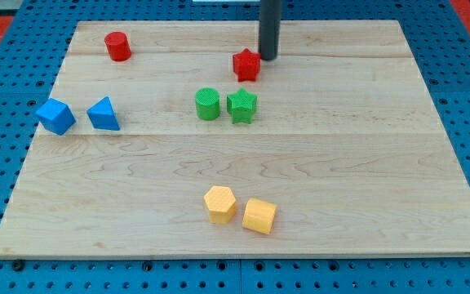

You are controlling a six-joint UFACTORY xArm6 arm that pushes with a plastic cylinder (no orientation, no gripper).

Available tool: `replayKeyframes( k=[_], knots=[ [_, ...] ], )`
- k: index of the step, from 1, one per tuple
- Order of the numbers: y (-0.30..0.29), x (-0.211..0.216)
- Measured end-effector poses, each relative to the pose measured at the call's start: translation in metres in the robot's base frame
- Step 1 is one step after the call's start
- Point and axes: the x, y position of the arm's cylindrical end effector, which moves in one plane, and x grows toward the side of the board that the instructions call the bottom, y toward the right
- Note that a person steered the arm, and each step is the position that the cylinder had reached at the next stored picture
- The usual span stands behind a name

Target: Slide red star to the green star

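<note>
The red star (246,64) lies near the view's top, a little right of centre on the wooden board (365,180). The green star (241,105) lies just below it, with a small gap between them. My tip (268,57) is the lower end of a dark rod coming down from the view's top. It stands right at the red star's upper right edge, touching it or nearly so.
A green cylinder (207,104) sits right beside the green star on its left. A red cylinder (117,46) is at the upper left. Two blue blocks (55,116) (103,114) lie at the left. Two yellow blocks (219,204) (259,216) lie near the bottom.
</note>
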Motion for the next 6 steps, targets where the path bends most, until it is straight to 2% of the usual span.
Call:
replayKeyframes(
  k=[1,2,3,4,5,6],
  knots=[
    [-0.034,0.033],
    [-0.019,-0.022],
    [-0.059,-0.02],
    [-0.096,0.004],
    [-0.063,0.008],
    [-0.069,0.001]
  ],
)
